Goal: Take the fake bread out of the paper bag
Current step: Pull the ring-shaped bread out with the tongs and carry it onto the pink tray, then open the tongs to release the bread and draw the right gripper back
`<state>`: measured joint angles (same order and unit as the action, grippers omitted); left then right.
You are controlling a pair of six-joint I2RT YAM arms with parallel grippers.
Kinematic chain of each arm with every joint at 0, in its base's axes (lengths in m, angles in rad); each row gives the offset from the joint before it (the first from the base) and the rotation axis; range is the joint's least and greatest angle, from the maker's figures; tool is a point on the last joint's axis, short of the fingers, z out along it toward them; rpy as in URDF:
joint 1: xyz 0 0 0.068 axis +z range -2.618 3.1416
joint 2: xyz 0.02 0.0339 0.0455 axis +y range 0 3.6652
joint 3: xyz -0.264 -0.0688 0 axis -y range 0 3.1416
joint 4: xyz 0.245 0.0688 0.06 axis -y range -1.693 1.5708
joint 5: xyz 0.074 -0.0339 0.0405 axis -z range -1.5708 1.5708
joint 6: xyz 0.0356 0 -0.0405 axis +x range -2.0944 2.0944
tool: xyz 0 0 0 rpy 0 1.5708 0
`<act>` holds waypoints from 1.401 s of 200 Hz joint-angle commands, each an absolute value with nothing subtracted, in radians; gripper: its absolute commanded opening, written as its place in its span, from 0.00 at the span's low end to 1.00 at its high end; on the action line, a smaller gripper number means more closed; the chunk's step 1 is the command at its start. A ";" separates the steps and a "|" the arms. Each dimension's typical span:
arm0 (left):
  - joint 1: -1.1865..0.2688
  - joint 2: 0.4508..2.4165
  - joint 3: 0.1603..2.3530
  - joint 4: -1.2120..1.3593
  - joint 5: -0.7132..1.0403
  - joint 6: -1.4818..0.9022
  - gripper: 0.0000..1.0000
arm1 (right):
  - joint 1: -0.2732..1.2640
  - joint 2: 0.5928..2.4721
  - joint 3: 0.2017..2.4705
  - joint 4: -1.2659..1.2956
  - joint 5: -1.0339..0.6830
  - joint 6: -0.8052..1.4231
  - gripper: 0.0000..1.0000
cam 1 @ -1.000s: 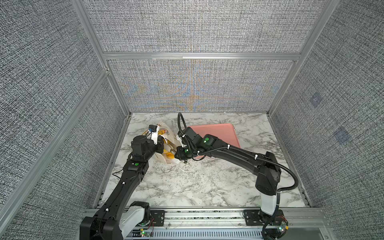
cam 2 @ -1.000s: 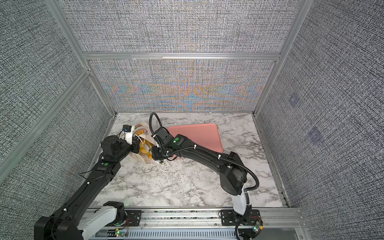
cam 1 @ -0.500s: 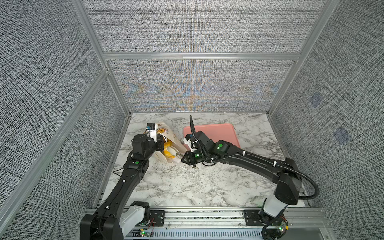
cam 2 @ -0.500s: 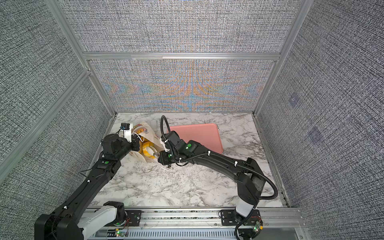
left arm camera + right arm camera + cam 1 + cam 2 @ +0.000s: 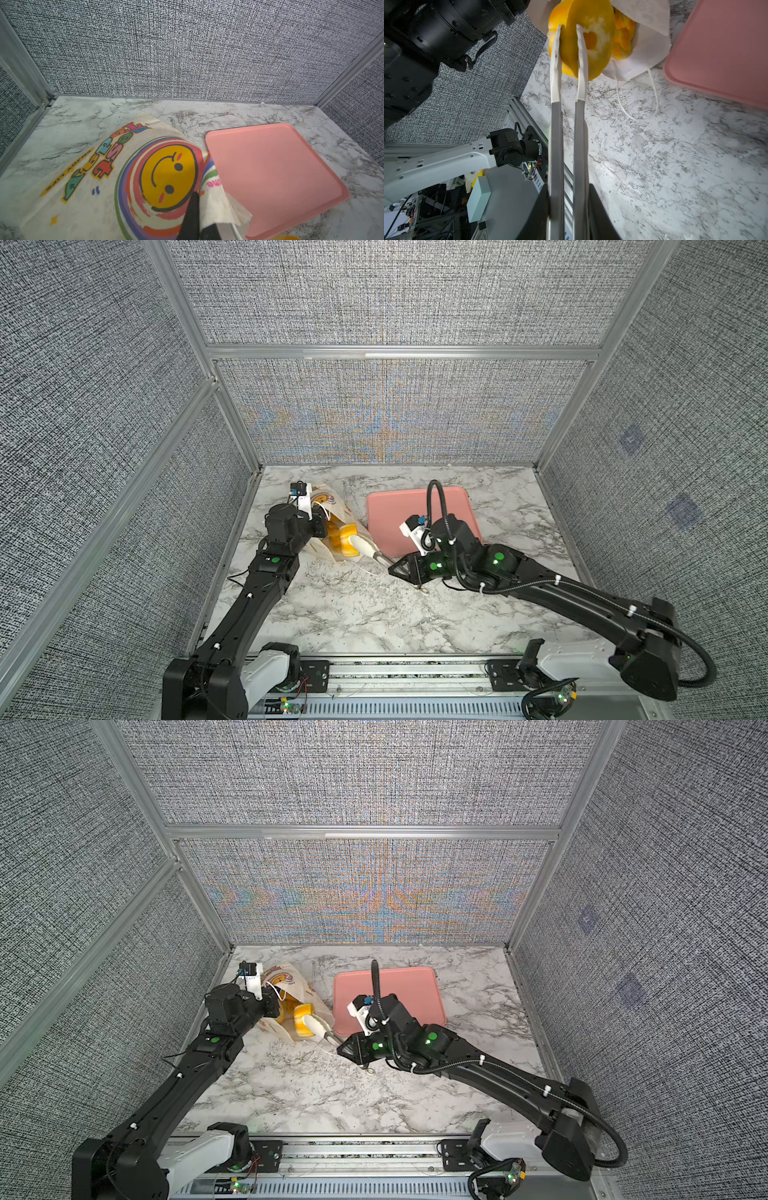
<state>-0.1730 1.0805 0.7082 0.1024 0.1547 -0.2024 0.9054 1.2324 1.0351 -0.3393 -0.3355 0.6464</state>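
In both top views the right gripper (image 5: 394, 569) (image 5: 341, 1050) has drawn back toward the lower right, away from the paper bag (image 5: 332, 502) at centre left. Its jaws are clamped on the tongs (image 5: 368, 551).

Left wrist view: the left gripper (image 5: 198, 224) is pinched closed on the bag's rim, beside the pink tray (image 5: 270, 176).

Right wrist view: the tong tips squeeze a ring of fake bread (image 5: 587, 41) at the bag's mouth, with more yellow pieces inside behind it.

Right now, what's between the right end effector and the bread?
The tongs: the right end effector holds them, their tips pinching the bread. The right wrist view shows it.
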 commanded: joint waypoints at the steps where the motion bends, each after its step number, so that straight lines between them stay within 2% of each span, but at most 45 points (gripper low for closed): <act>1: -0.172 1.076 0.707 0.062 0.109 -0.221 0.00 | 0.855 1.140 0.982 -0.313 -0.360 0.663 0.00; 26: -0.173 1.075 0.706 0.062 0.102 -0.219 0.00 | 0.734 1.056 0.908 -0.299 -0.397 0.682 0.00; 45: -0.172 1.078 0.706 0.063 0.100 -0.222 0.00 | 0.608 1.059 0.842 -0.195 -0.473 0.716 0.00; 85: -0.172 1.073 0.703 0.057 0.101 -0.216 0.00 | 0.449 1.278 0.837 0.061 -0.607 0.775 0.00; 108: -0.173 1.064 0.697 0.060 0.095 -0.209 0.00 | 0.419 1.439 0.875 0.201 -0.680 0.840 0.00; 142: -0.173 1.063 0.697 0.060 0.097 -0.207 0.00 | 0.401 1.597 0.893 0.359 -0.700 0.924 0.00; 166: -0.172 1.061 0.697 0.057 0.098 -0.203 0.00 | 0.382 1.652 0.874 0.383 -0.698 0.945 0.00; 201: -0.172 1.057 0.696 0.058 0.099 -0.200 0.00 | 0.348 1.655 0.833 0.271 -0.681 0.901 0.00; 218: -0.172 1.058 0.696 0.058 0.101 -0.201 0.00 | 0.333 1.620 0.814 0.186 -0.648 0.867 0.14; 229: -0.172 1.058 0.695 0.058 0.103 -0.202 0.00 | 0.322 1.598 0.806 0.117 -0.619 0.847 0.28; 241: -0.172 1.060 0.695 0.057 0.106 -0.199 0.00 | 0.305 1.576 0.792 0.061 -0.606 0.830 0.36; 280: -0.172 1.060 0.695 0.051 0.106 -0.197 0.00 | 0.262 1.484 0.740 -0.009 -0.579 0.813 0.47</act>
<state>-0.1730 1.0588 0.6956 0.0906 0.1127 -0.1940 0.2741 1.5280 0.7513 0.0654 -0.6052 0.8463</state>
